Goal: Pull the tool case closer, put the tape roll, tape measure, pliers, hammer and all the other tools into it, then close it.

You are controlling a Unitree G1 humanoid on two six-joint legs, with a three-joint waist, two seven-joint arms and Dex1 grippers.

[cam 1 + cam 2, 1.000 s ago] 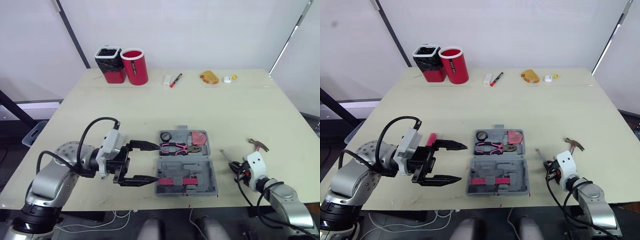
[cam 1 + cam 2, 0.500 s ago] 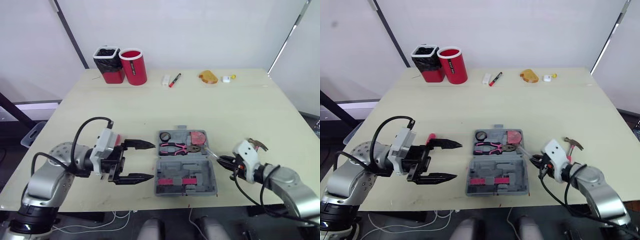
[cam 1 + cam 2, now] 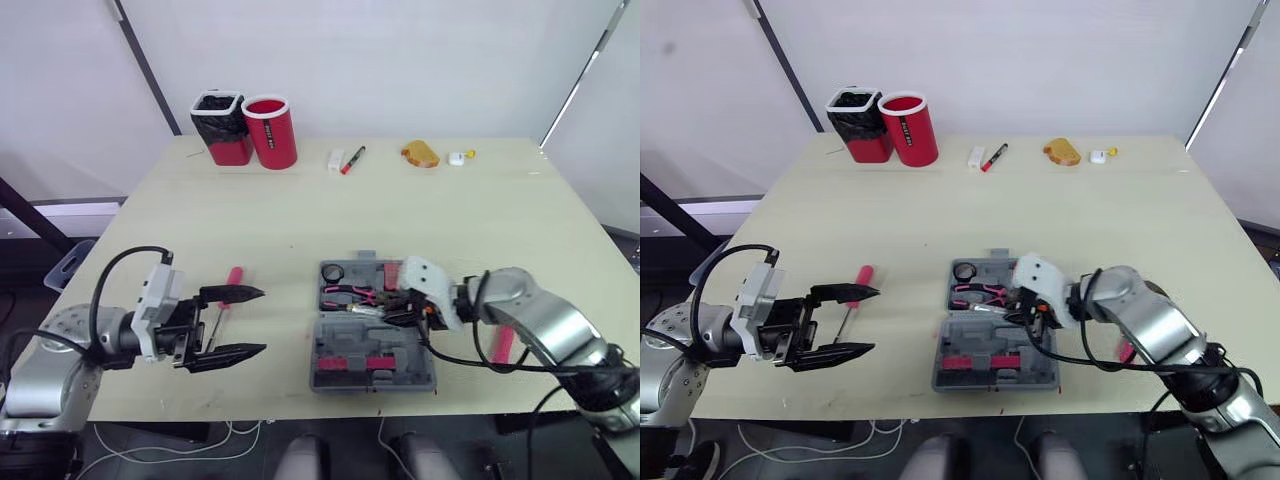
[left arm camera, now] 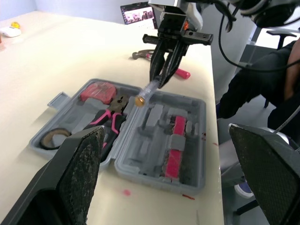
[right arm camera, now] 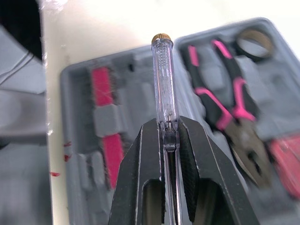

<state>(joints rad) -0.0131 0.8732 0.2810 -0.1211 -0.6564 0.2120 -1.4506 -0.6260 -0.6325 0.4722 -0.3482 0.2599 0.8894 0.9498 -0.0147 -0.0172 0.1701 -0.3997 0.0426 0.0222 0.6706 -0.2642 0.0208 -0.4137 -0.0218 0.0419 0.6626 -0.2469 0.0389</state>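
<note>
— What lies beyond the jaws?
— The pale counter [image 3: 300, 215], then a white wall [image 3: 420, 60], with a dark slanted strut [image 3: 142, 62] on the left jaws' side.
— And below?
— Dark floor [image 3: 15, 290] beside the counter.

tool case [image 3: 405, 348] grey, open flat | pliers [image 3: 351, 293] inside | clear tester screwdriver [image 5: 164, 79] held above | hammer [image 4: 179, 73] apparently beside case

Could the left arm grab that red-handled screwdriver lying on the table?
Probably yes: the left gripper is open, the red-handled screwdriver lies right by it, and nothing stands between them.
</note>
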